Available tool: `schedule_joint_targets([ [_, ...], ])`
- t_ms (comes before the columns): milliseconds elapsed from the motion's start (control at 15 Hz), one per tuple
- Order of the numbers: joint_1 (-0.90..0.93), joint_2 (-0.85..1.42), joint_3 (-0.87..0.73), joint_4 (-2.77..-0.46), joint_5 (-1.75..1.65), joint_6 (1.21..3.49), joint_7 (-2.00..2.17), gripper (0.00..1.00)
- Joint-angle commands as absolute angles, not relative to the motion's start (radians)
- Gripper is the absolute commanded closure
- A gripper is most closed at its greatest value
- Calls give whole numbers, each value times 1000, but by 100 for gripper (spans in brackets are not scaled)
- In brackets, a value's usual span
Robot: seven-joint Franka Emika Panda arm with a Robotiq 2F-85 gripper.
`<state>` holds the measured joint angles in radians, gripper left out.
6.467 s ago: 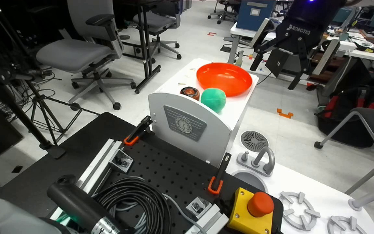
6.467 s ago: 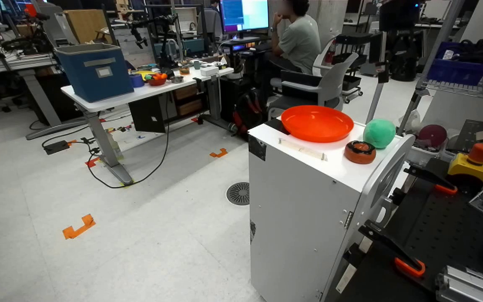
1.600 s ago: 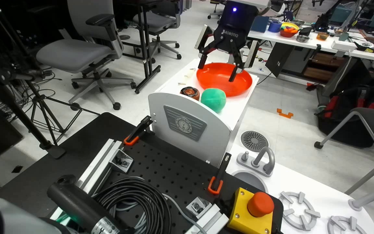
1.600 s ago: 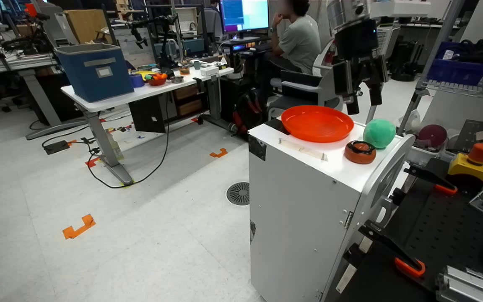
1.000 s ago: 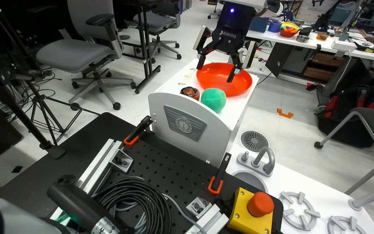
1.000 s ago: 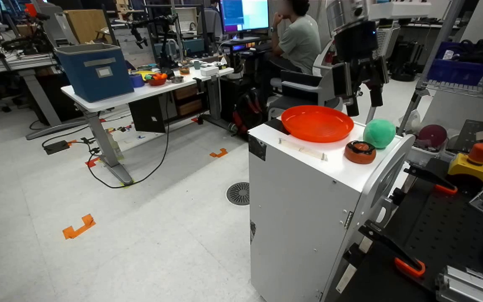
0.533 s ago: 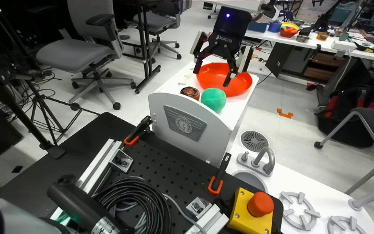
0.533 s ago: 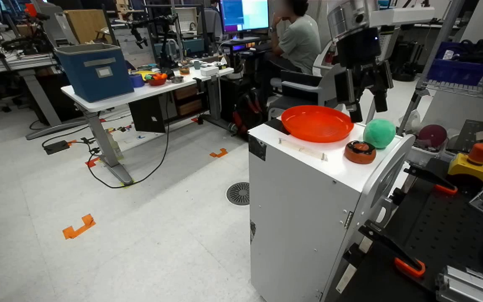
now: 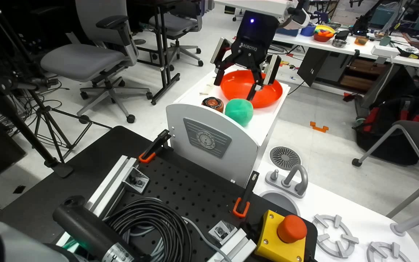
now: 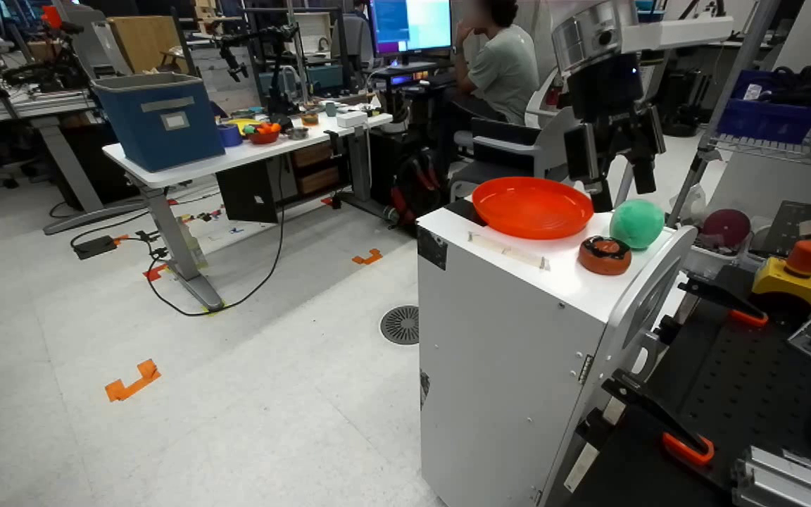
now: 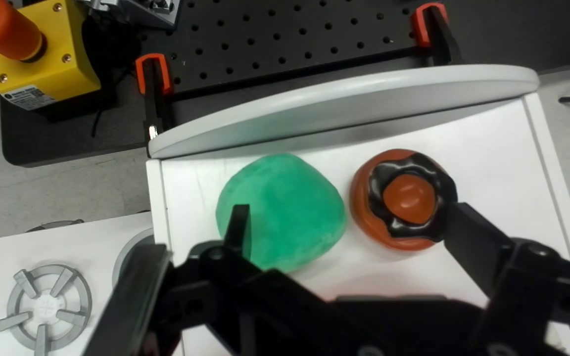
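Note:
My gripper [image 9: 234, 87] hangs open and empty above the white cabinet top [image 10: 518, 278], pointing down. In an exterior view its fingers overlap the red-orange bowl [image 9: 269, 94]; the bowl also shows in an exterior view [image 10: 532, 208]. The green soft ball [image 9: 239, 112] and a brown toy donut with black icing [image 9: 212, 103] stand beside the bowl. In the wrist view the gripper [image 11: 349, 212] has one fingertip over the ball [image 11: 290, 212] and one at the edge of the donut [image 11: 408, 198]. I see no firm contact. The bowl is hidden in the wrist view.
A curved grey panel [image 9: 209, 136] rises at the cabinet's end, near the ball and donut. Beyond it lies a black perforated board [image 9: 195, 196] with clamps [image 9: 244, 196] and a yellow emergency-stop box [image 9: 282, 240]. A toy faucet [image 9: 298, 182] and burners [image 9: 335, 236] stand on a lower white surface.
In an exterior view my gripper has moved left to above the cabinet, then lower and closer to the ball and donut. It stays open. The bowl, ball and donut have not moved.

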<state>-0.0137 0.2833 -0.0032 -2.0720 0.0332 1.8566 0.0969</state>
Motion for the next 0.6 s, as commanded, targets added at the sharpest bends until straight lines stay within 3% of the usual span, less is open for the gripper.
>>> schedule_joint_targets([
  [0,-15,278,-11,-2075,54,1824,105,0],
  [533,-52,258,-59,-2124,51,1825,136,0],
])
